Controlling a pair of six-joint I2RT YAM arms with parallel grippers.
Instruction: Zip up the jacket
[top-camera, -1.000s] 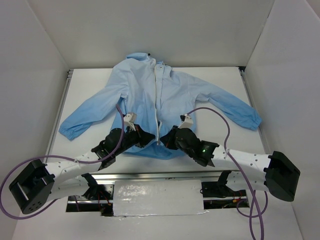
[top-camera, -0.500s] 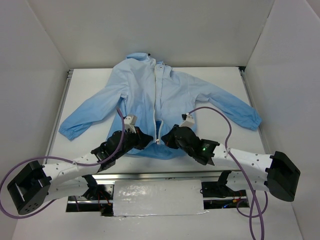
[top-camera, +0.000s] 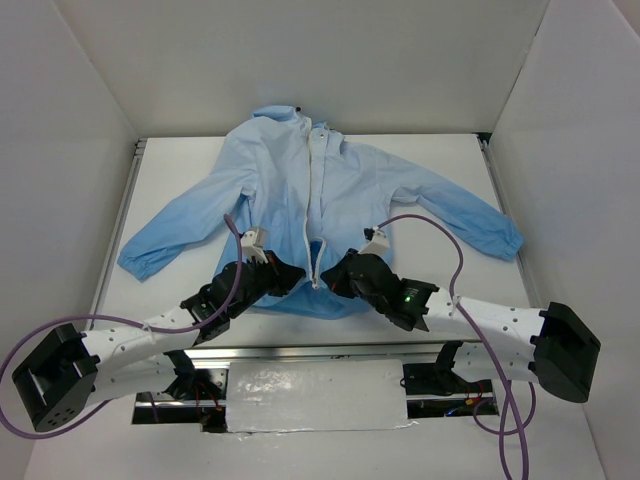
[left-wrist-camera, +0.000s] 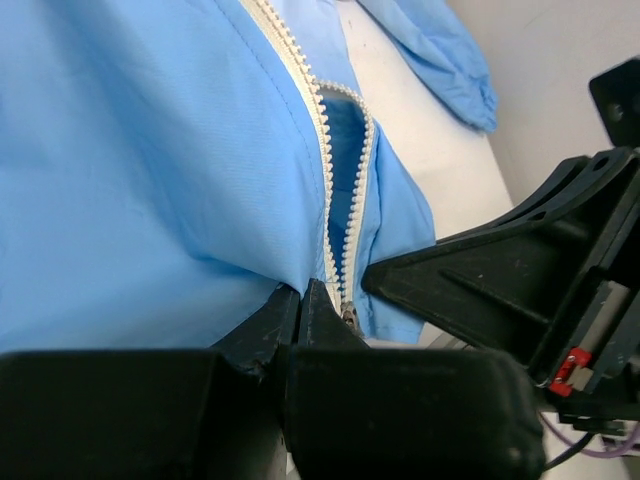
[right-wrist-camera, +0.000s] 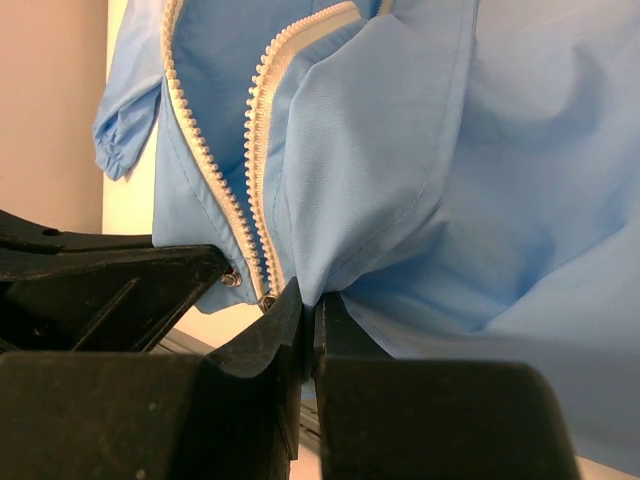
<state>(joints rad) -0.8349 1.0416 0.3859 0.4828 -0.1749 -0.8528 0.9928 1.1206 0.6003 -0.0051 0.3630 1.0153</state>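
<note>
Since a second ago the left arm has swung a little outward, and a dark slit has opened between the two tooth rows low on the zipper (top-camera: 320, 190).

From above, the hem (top-camera: 300, 305) beside the zipper's bottom end is mostly covered by both black wrists, so the grips cannot be seen there. In the wrist views small metal bits (right-wrist-camera: 232, 280) sit at the foot of the tooth rows; whether either is the slider is hard to tell.

The jacket (top-camera: 280, 190) lies flat and front-up on the bench (top-camera: 440, 150). Its long axis follows the zipper, with the hood (top-camera: 280, 118) at the zipper's far end and the hem at its near end. The sleeves (top-camera: 175, 230) spread out to either side of the zipper.

The left end effector (left-wrist-camera: 300, 295) is pinched closed on the jacket's fabric just left of the zipper's bottom. The right end effector (right-wrist-camera: 308, 292) is likewise clamped on a fold of fabric just right of it. The two face each other across the zipper, close together.
</note>
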